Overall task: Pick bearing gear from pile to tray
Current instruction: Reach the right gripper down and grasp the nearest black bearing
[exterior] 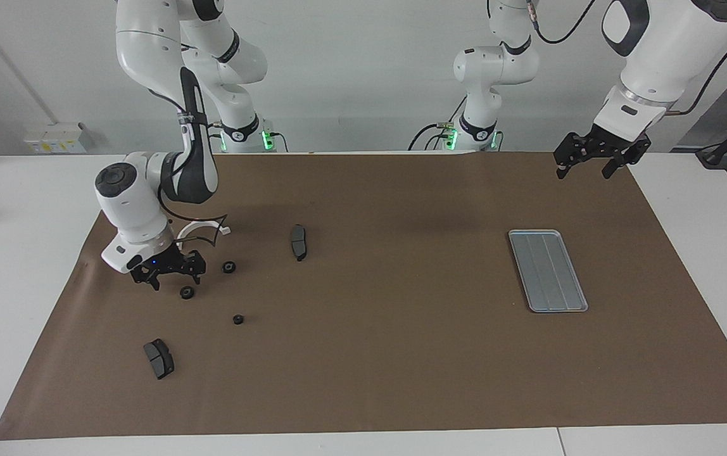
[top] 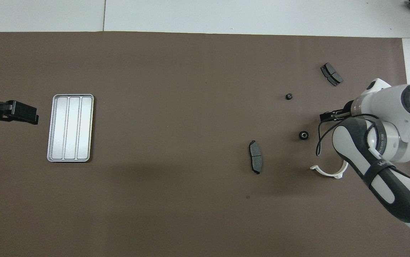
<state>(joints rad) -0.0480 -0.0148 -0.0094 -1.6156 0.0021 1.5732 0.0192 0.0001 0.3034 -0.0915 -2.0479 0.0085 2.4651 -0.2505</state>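
Note:
The pile lies toward the right arm's end of the table. It holds three small black bearing gears (exterior: 187, 292) (exterior: 229, 267) (exterior: 237, 319), two dark brake pads (exterior: 299, 242) (exterior: 159, 358) and a white half-ring bracket (exterior: 204, 225). My right gripper (exterior: 177, 282) hangs open and low, just over the middle gear, and hides that gear in the overhead view. There the right gripper (top: 328, 116) shows with the two other gears (top: 303, 135) (top: 289, 96). The silver tray (exterior: 547, 270) (top: 70, 127) lies bare toward the left arm's end. My left gripper (exterior: 585, 170) (top: 31, 117) waits open, raised beside the tray.
A brown mat (exterior: 389, 354) covers the table, with white tabletop (exterior: 15, 253) around it. The right arm's forearm (top: 380, 171) covers part of the bracket (top: 328, 172) from above. The brake pads (top: 256, 161) (top: 331, 74) flank the gears.

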